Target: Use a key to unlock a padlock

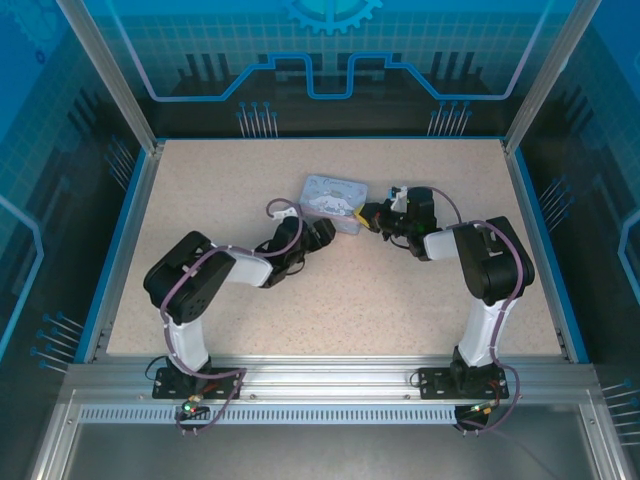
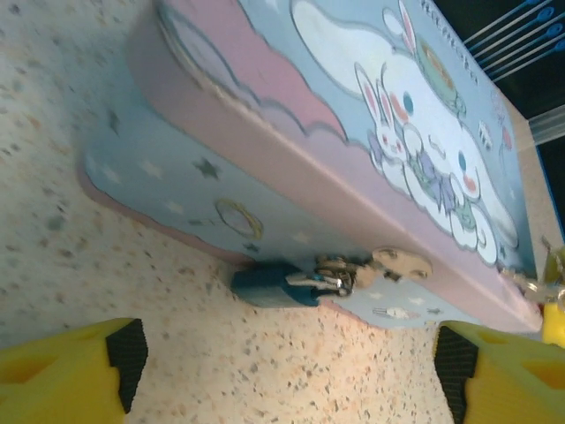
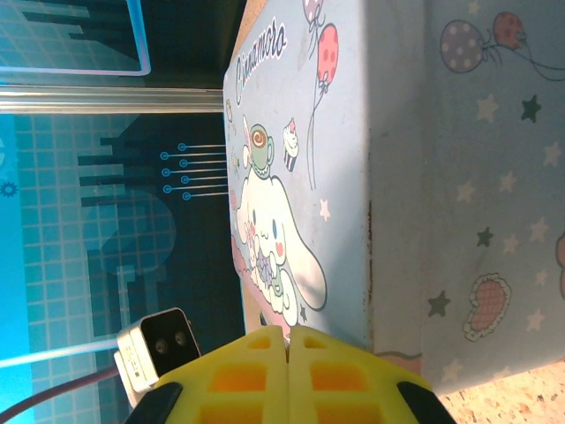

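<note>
Padlock (image 2: 274, 284): hangs on the tin's (image 2: 291, 177) latch and looks not yet unlocked.
Left gripper (image 2: 291, 371): fingers spread wide, empty, facing the padlock.
Right gripper (image 3: 288, 353): fingers clenched; whether on the key, can't tell.
Remaining: insert and turn the key.

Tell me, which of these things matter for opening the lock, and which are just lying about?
For the job: padlock; open left claw; shut right claw.
Lying about: cartoon tin behind the padlock; purple cables; speckled table.

The tin (image 3: 300, 132) lid reads "Cinnamoro" (in dark cursive).
</note>
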Motion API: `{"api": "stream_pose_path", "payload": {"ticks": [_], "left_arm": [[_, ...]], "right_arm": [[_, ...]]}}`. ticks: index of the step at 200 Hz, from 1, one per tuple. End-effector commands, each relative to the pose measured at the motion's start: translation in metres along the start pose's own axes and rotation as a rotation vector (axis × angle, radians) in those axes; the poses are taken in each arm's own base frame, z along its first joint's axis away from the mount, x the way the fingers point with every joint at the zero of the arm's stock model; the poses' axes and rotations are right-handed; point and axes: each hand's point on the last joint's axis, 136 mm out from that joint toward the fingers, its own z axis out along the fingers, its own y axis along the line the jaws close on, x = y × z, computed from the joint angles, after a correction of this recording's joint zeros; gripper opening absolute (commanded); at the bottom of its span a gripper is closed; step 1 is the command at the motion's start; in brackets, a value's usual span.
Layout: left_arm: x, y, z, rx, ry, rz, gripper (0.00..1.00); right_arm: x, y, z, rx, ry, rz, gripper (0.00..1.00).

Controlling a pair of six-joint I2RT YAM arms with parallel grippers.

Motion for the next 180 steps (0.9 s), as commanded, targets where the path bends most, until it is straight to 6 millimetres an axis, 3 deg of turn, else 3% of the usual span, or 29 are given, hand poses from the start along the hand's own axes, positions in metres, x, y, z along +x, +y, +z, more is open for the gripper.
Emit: {"api": "stream_pose_path", "payload": {"ticks": [1,90,180], "left_arm": [[-0.004,-0.005,-0.004,0.057,0.050,0.068,0.89],[0.014,-0.013,0.020,0.128,0.217,0.266,0.93],[0.015,-0.010,0.046,0.088,0.236,0.419,0.93]], "right_arm": [[0.006,-0.038,-0.002,0.101,0.011,0.061,0.00],[0.008,-0.040,-0.003,0.117,0.015,0.060,0.00],[0.009,-0.044,0.001,0.114,0.029,0.062,0.00]]}}
